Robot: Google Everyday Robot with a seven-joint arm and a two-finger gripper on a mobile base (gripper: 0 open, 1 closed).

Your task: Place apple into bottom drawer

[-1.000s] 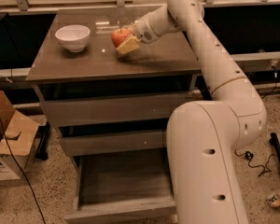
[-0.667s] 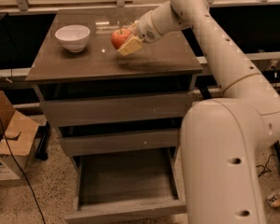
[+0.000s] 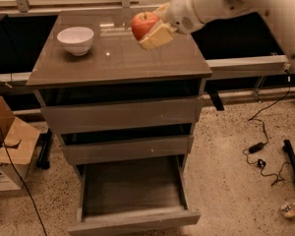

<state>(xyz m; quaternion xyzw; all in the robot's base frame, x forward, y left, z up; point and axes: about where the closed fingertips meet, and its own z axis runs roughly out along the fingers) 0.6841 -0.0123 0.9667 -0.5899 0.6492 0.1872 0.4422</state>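
Observation:
The apple [image 3: 143,24] is red with a yellowish patch. My gripper [image 3: 151,27] is shut on it and holds it in the air above the right part of the cabinet top [image 3: 118,58]. The cream fingers [image 3: 157,36] clasp the apple from its right and from below. The white arm comes in from the upper right. The bottom drawer [image 3: 132,191] is pulled out wide open under the two shallower drawers, and its grey box interior shows nothing inside.
A white bowl [image 3: 75,39] stands on the cabinet top at the left. A cardboard box [image 3: 10,151] lies on the floor to the left. Black cables [image 3: 265,146] run over the floor at the right.
The apple has risen off the cabinet top in my gripper. The arm has moved up and its lower part has left the picture.

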